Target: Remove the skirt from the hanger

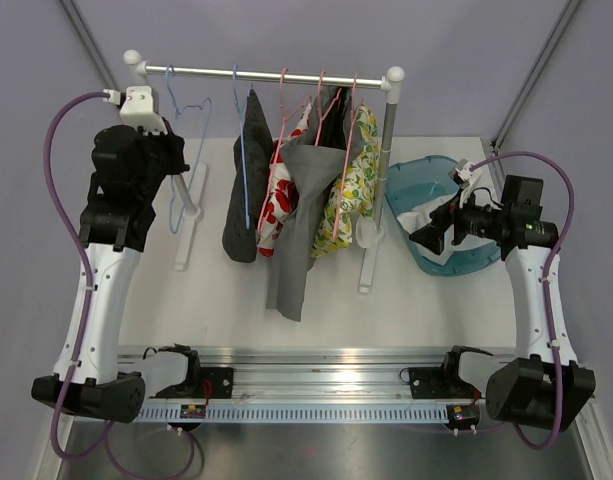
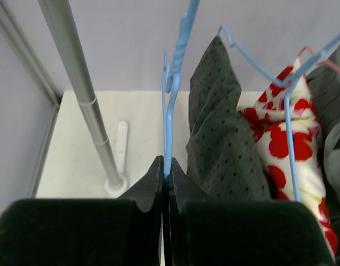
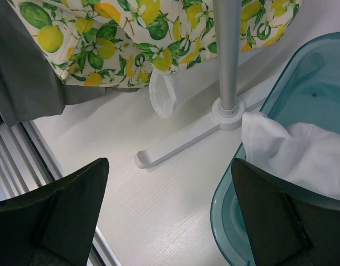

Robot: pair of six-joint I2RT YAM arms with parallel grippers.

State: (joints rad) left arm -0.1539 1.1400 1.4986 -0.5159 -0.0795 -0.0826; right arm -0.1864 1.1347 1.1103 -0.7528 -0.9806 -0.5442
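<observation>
At the left end of the rack (image 1: pixel 286 73), the left end effector (image 2: pixel 165 166) is pinched narrow on the wire of a bare blue hanger (image 2: pixel 178 50). Just right of the rack's right post, the right end effector (image 3: pixel 172 188) stands wide and holds nothing. A white skirt (image 3: pixel 303 155), which I take to be the task's garment, lies in the teal bin (image 1: pixel 426 170) with a fold over the rim nearest the rack. That fold could slip onto the surface (image 3: pixel 158 221) if the right fingers brush it. A sideways pull on the clamped hanger could snag the dark dotted garment (image 2: pixel 219 127) beside it or rock the rack.
</observation>
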